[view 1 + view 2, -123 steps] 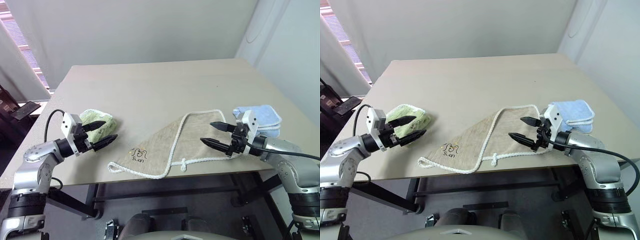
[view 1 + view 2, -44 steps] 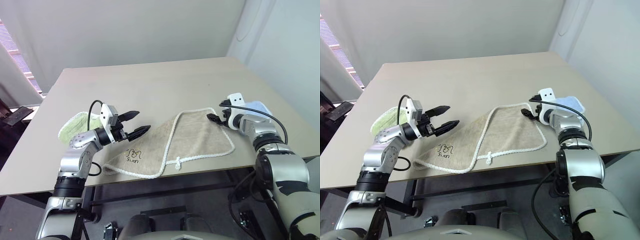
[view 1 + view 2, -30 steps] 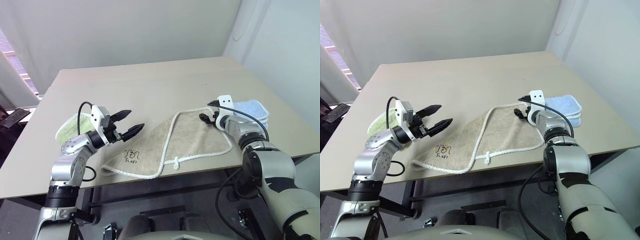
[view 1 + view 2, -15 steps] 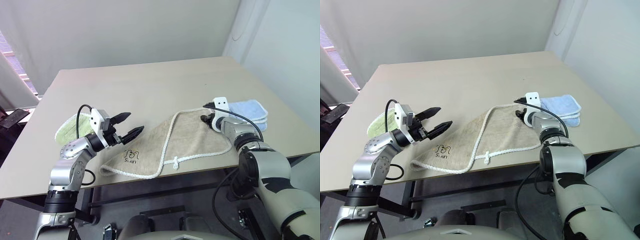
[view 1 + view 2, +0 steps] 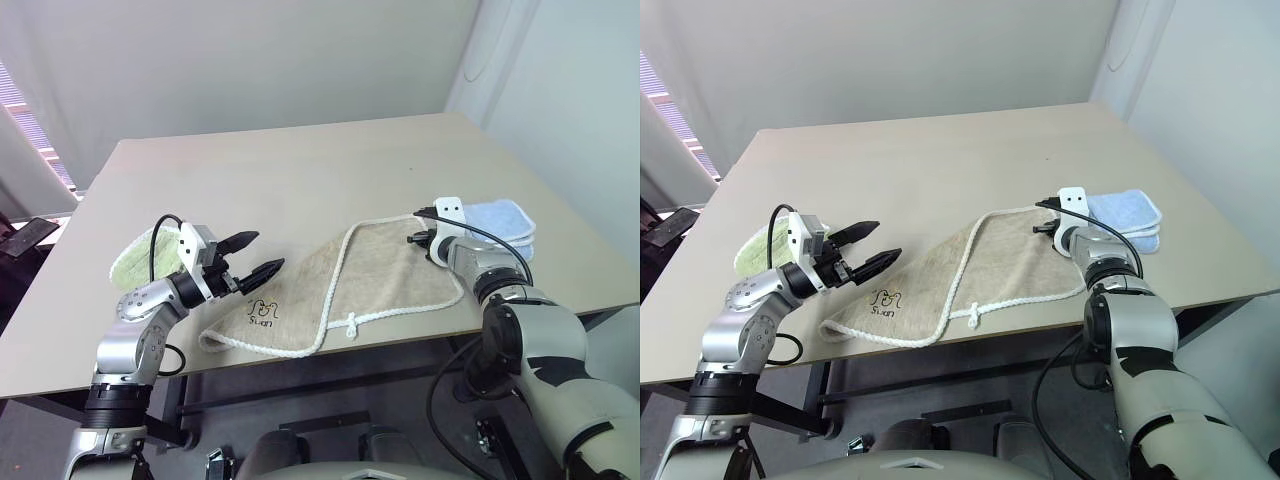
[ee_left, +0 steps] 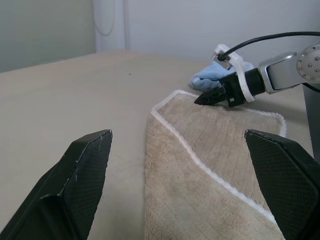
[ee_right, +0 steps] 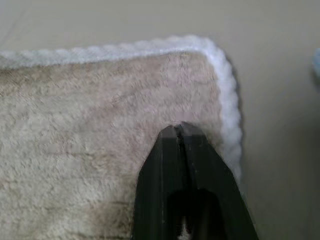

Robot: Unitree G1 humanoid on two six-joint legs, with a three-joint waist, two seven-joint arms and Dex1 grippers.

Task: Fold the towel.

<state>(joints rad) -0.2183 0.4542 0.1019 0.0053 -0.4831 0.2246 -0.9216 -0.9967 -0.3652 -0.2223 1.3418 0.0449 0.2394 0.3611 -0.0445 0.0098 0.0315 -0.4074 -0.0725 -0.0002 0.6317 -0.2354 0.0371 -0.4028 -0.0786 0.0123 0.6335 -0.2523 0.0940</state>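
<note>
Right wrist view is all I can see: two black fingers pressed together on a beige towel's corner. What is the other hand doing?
Observer: The left hand hovers open by the towel's opposite end, near a small dark logo.
Operator: Anything else on the table?
Observer: A folded light blue cloth lies just beyond the right hand.
Operator: Only that?
Observer: A light green cloth lies behind the left arm, near the table's left edge.

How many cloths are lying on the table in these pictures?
3. The beige towel lies near the front edge, the green cloth at the robot's left, the blue cloth at its right. None seems hidden.
</note>
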